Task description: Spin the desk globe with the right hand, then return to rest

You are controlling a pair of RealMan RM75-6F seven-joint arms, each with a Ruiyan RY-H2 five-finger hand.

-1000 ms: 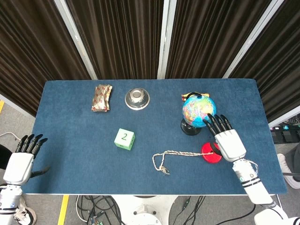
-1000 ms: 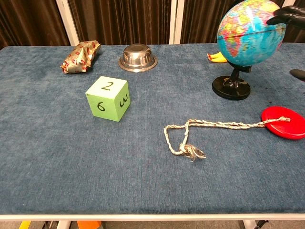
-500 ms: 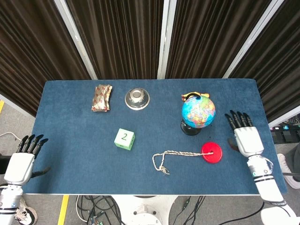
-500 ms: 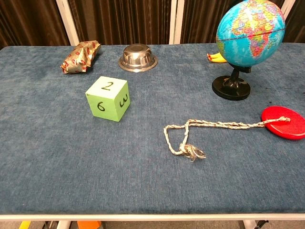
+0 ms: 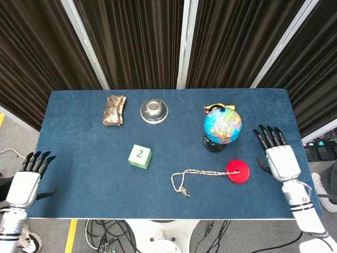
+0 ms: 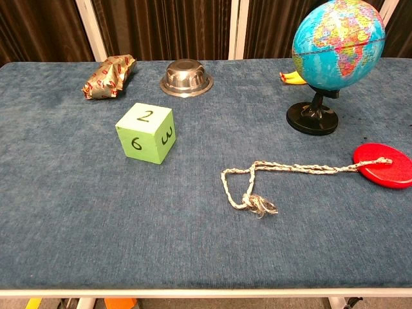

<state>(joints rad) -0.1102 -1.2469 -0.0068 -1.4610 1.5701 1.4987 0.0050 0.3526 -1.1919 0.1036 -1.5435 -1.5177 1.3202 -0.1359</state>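
Observation:
The desk globe (image 5: 223,126) stands upright on its black base at the right of the blue table; the chest view shows the globe (image 6: 338,42) at top right. My right hand (image 5: 278,156) is flat above the table's right edge, fingers spread, holding nothing, well clear of the globe. At the table's left front corner my left hand (image 5: 27,179) hovers, fingers apart and empty. Neither hand appears in the chest view.
A red disc (image 5: 237,171) with a knotted rope (image 5: 190,179) lies in front of the globe. A green die (image 5: 139,156) sits mid-table, with a steel bowl (image 5: 154,111) and foil packet (image 5: 114,109) at the back. A yellow object (image 5: 218,107) lies behind the globe.
My right hand left the globe and moved right and back toward the table's right edge. The globe's visible face has turned. The left hand stayed put.

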